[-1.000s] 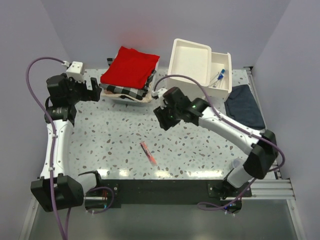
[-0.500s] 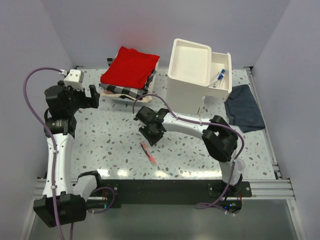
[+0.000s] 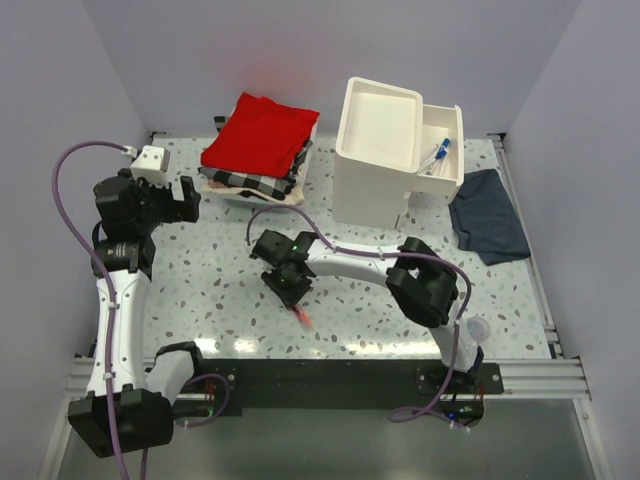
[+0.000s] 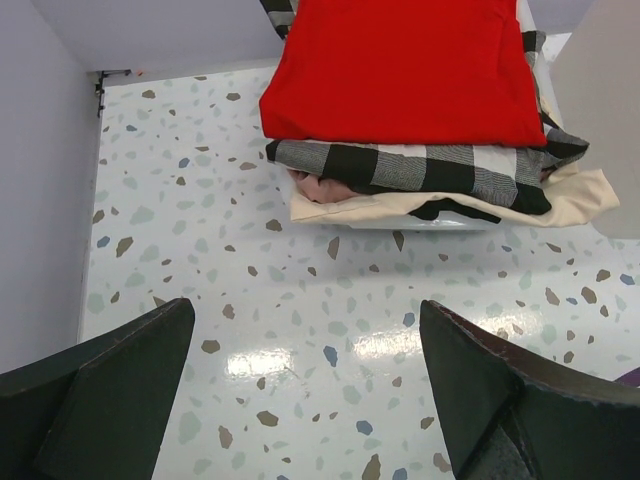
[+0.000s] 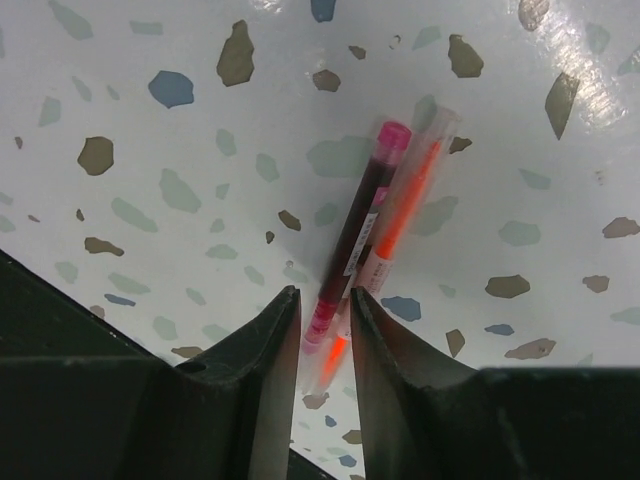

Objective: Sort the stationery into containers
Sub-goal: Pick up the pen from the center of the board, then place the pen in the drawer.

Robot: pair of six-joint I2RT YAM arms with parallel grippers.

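1. Marker (image 5: 365, 215) lies at 6 o'clock on the surface (image 3: 200, 290), right tool (image 5: 322, 305) still part open over its end.
2. Left tool (image 4: 305, 390) gapes wide.
3. Pens (image 3: 438, 155) already in drawer (image 3: 459, 125) at 1 o'clock; marker remains.

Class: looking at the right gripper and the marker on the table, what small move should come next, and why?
Probably a short close of the jaws. The right gripper is still part open over the end of the orange-red marker, with a pink-capped pen lying against it on the table. A slight raise after that would show what the grip really holds before heading to the open drawer.
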